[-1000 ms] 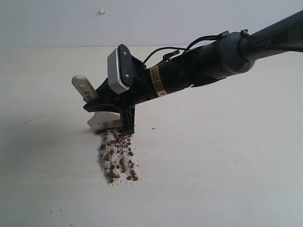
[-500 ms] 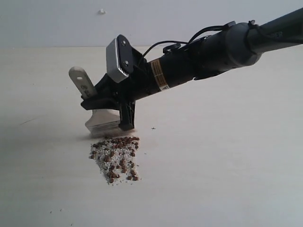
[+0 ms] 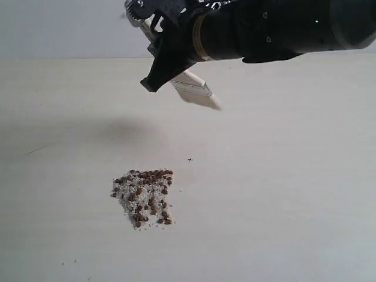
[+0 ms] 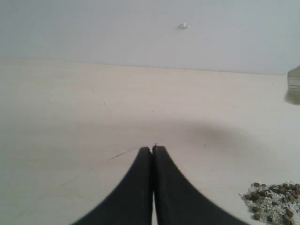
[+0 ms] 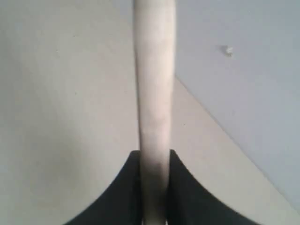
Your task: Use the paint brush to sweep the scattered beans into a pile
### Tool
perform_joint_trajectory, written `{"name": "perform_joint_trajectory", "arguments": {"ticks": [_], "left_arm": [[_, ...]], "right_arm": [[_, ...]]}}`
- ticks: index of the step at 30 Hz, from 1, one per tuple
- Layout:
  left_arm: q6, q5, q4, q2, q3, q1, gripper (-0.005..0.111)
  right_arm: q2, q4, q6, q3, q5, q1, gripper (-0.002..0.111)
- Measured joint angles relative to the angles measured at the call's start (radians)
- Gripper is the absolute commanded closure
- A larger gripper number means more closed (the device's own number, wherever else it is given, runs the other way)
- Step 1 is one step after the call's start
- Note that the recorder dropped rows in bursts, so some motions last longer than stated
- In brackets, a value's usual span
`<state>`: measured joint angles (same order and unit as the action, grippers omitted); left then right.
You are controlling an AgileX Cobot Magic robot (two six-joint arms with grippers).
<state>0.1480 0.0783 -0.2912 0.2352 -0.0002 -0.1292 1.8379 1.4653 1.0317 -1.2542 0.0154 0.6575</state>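
Observation:
The pile [image 3: 144, 195] of reddish-brown beans and whitish grains lies on the pale table, about as wide as the brush head. It also shows in the left wrist view as the pile [image 4: 274, 200]. My right gripper [image 3: 160, 75] hangs high above the table behind the pile, shut on the paint brush [image 3: 194, 89], whose ferrule and white bristles point down to the right in the air. The wooden handle [image 5: 153, 93] runs between the right gripper [image 5: 154, 157] fingers. The left gripper [image 4: 153, 150] is shut and empty, high over the table left of the pile.
A few stray beans [image 3: 75, 261] lie near the front edge, left of the pile. The pale table [image 3: 282, 194] ends at a grey wall with a small white speck [image 4: 183, 26]. The brush head [image 4: 295, 79] shows at the edge of the left wrist view.
The right gripper has lifted the brush off the table behind the pile, up and to the right. The pile stays as it was half a second ago.

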Motion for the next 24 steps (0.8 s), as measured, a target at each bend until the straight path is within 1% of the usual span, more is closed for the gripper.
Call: {"name": "perform_joint_trajectory", "arguments": {"ticks": [1,3,5,10,13,18,21,24], "left_arm": [[0.0,0.0,0.0,0.0,0.0,0.0,0.107],[0.0,0.0,0.0,0.0,0.0,0.0,0.107],[0.0,0.0,0.0,0.0,0.0,0.0,0.107],[0.0,0.0,0.0,0.0,0.0,0.0,0.107],[0.0,0.0,0.0,0.0,0.0,0.0,0.107],[0.0,0.0,0.0,0.0,0.0,0.0,0.107],[0.0,0.0,0.0,0.0,0.0,0.0,0.107],[0.0,0.0,0.0,0.0,0.0,0.0,0.107]], "right_arm": [[-0.023,-0.005,0.004,0.026,-0.005,0.019,0.108],[-0.066,-0.012,0.015,0.081,0.054,0.05,0.108],[-0.101,-0.017,0.023,0.152,0.214,0.06,0.108],[-0.123,-0.015,-0.007,0.295,0.701,0.06,0.108],[-0.11,-0.015,-0.051,0.353,0.866,0.06,0.108],[-0.044,-0.026,-0.145,0.394,1.007,0.056,0.108],[0.008,-0.055,-0.181,0.397,1.047,0.045,0.108],[0.06,-0.065,-0.203,0.397,1.071,0.007,0.108]]}}
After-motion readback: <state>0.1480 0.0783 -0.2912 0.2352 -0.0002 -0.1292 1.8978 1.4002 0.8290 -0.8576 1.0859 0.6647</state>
